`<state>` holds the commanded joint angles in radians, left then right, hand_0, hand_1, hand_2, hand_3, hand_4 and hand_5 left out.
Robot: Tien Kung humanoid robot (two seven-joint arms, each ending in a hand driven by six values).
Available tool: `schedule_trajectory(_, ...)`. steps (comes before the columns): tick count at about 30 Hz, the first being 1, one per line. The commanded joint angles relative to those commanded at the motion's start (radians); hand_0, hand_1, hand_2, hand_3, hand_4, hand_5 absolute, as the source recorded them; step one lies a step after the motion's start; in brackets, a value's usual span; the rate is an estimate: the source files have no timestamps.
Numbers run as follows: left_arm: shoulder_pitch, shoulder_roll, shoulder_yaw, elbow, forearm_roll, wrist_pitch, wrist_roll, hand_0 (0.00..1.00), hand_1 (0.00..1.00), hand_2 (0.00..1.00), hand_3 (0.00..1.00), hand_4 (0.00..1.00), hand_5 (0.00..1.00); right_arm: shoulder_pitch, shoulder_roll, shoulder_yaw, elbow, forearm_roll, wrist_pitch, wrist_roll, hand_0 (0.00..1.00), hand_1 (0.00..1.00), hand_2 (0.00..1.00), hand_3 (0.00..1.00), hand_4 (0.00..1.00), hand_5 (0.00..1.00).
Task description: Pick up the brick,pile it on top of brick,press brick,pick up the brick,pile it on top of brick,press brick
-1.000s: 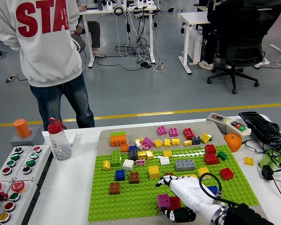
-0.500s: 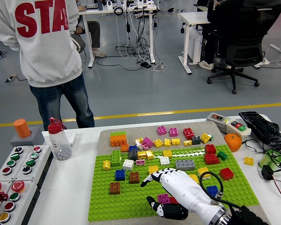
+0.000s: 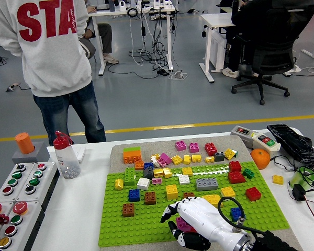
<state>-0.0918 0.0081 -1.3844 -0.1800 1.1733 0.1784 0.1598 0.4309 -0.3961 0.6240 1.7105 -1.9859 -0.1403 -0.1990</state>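
Observation:
A magenta brick point(image 3: 181, 225) sits near the front edge of the green baseplate point(image 3: 146, 222), and only a sliver of it shows. My right hand point(image 3: 184, 226), white with black fingertips, comes in from the lower right. It is curled down over the brick, fingers point(image 3: 168, 211) on its far left side and thumb point(image 3: 191, 241) on its near side. What lies under the brick is hidden by the hand. A yellow brick point(image 3: 171, 191) stands just beyond the fingers, and a blue brick point(image 3: 235, 213) lies beside the wrist. The left hand is out of view.
Several loose bricks are spread over the plate, among them brown ones point(image 3: 128, 209), a grey one point(image 3: 206, 183) and a red one point(image 3: 253, 193). A bottle point(image 3: 67, 156) and a button panel point(image 3: 10, 193) stand at the left, an orange point(image 3: 260, 158) at the right. A person point(image 3: 52, 52) stands beyond the table, facing it.
The right hand reached left and forward with fingers stretched, then drew back down and curled over the magenta brick. The yellow brick behind it shows again.

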Motion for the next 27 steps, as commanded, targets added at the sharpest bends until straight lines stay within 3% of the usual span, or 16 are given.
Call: schedule_trajectory(27, -0.005, 0.001, 0.003, 0.0, -0.009, 0.0, -0.002, 0.651, 0.676, 0.702, 0.573, 0.301, 0.998, 0.01, -0.019, -0.028, -0.007, -0.007, 0.025, -0.022, 0.59, 0.605, 0.588, 0.552, 0.351, 0.127)
